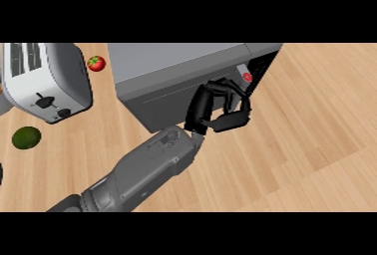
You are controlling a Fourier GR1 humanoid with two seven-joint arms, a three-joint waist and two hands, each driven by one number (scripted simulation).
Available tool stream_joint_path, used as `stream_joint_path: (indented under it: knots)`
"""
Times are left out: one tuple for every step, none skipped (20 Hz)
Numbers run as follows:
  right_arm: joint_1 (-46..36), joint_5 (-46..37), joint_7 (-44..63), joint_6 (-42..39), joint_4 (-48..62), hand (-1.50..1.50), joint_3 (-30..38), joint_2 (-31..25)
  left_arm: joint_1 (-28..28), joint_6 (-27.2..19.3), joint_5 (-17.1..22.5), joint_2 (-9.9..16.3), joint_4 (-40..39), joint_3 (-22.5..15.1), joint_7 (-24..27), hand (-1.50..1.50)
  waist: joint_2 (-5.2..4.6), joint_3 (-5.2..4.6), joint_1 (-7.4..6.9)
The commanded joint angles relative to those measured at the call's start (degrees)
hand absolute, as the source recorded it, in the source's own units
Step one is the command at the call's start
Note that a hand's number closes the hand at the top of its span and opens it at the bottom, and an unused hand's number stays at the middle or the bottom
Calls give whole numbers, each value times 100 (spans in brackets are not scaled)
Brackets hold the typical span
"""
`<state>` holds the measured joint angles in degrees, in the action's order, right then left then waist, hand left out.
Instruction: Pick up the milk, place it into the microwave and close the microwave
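Note:
The grey microwave (177, 64) stands at the back centre. Its door (165, 102) is swung partway, and a dark gap of the interior shows at the right. In that gap a small red and white patch, the milk (248, 76), is visible; the remainder of the carton is hidden. My right hand (210, 107) is at the door's free edge, just in front of the gap, with its fingers relaxed and arched and nothing in them. A dark sliver at the left edge is my left hand (1, 174).
A silver toaster (44, 79) stands at the back left. A red tomato (95, 63) lies between it and the microwave. A dark green round fruit (26, 137) rests in front of the toaster. Bare wooden counter (316, 149) stretches to the right.

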<state>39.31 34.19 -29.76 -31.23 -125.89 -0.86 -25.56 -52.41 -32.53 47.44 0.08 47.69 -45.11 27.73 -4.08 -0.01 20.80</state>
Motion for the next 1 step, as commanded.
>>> stream_joint_path:
  knots:
    - [82, 90, -10, -136, -95, -150, -29, -60, -452, 182, 124, -8, -478, 126, -91, 150, -74, 5, 94]
